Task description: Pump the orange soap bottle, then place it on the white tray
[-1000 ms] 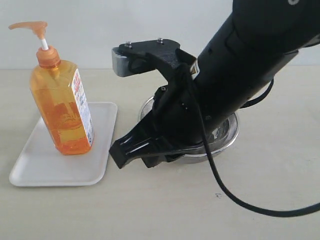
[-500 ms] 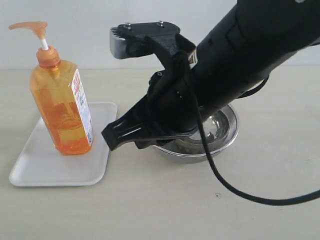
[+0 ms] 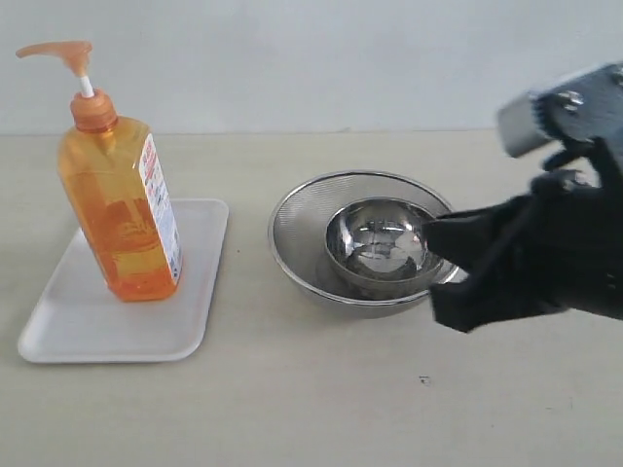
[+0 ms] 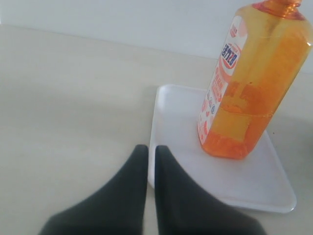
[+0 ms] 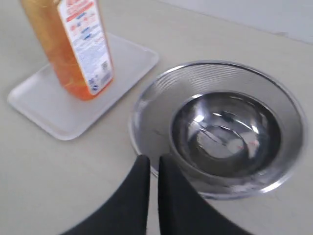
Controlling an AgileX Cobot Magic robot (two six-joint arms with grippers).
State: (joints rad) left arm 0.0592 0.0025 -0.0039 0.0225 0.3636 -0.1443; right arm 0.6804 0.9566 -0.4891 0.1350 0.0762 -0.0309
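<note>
Bottle: 1 orange soap bottle [image 3: 119, 209], upright at the left of the exterior frame. Its pump head is raised, the spout points toward the left edge, and the printed label faces right.
Bottle position: it stands on the white tray [image 3: 58, 331], with its base inside the rim, on the tray's rear half. Nothing is touching it.
Tray: 1, rectangular with rounded corners. It lies flat on the table [image 3: 311, 409] at the lower left of the exterior frame.
Strainer: 1 round mesh strainer [image 3: 292, 229], centre of the exterior frame. It sits near the tray's right edge, with a strip of bare table between them.
Bowl: 1 steel bowl [image 3: 378, 243], sitting inside the strainer.
Right gripper: the right gripper [image 5: 153, 159] appears as a blurred black shape at the right edge of the exterior frame, pointing left toward the strainer's right rim. Its wrist view shows 2 fingers drawn together with only a thin slit between them, holding nothing. Whether it touches the rim cannot be told.
Left gripper: the left gripper [image 4: 151, 148] appears only in its wrist view. Its 2 fingers are closed to a thin slit and empty, with the tips at the tray's edge and the bottle beyond them.
Backdrop: plain pale wall [image 3: 341, 58].
</note>
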